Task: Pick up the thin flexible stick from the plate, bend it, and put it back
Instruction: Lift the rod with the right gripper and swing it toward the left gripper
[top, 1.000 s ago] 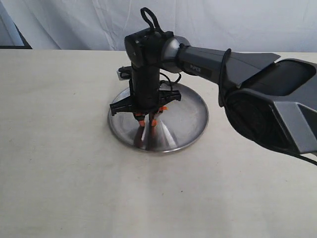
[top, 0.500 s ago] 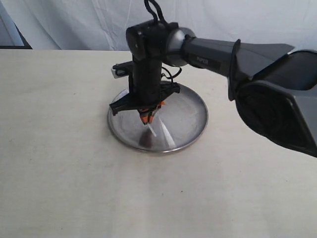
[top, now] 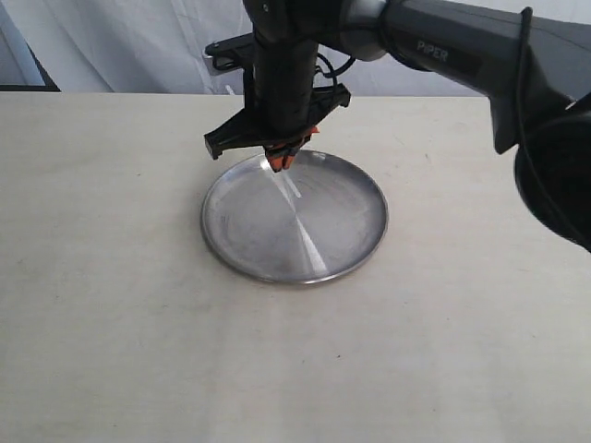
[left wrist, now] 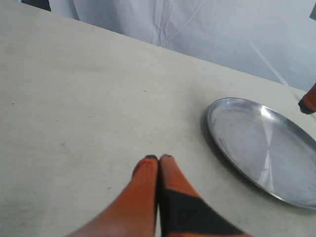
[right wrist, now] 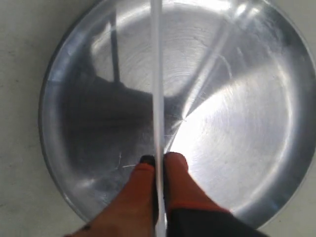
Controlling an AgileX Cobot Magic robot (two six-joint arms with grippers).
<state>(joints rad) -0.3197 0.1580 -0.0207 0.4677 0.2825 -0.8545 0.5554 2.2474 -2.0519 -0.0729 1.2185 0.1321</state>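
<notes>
The round steel plate (top: 351, 245) lies on the table, seen also in the left wrist view (left wrist: 247, 148) and the right wrist view (right wrist: 247, 123). Above its far rim hangs my right gripper (top: 283, 162), shut on the thin flexible stick (top: 289, 187), a whitish strip slanting down over the plate. In the right wrist view the stick (right wrist: 157, 74) runs straight out between the orange fingers (right wrist: 143, 182) of the right gripper (right wrist: 158, 160). My left gripper (left wrist: 159, 159) is shut on nothing, well above the bare table beside the plate. The stick (left wrist: 269, 61) shows faintly there too.
A cream table top (top: 111, 305) spreads around the plate. A white cloth backdrop (top: 120, 41) hangs behind the table. The right arm's large grey body (top: 554, 111) fills the right side of the exterior view.
My right gripper has shut on the stick and risen off the plate, lifting the stick up and toward the far rim.
</notes>
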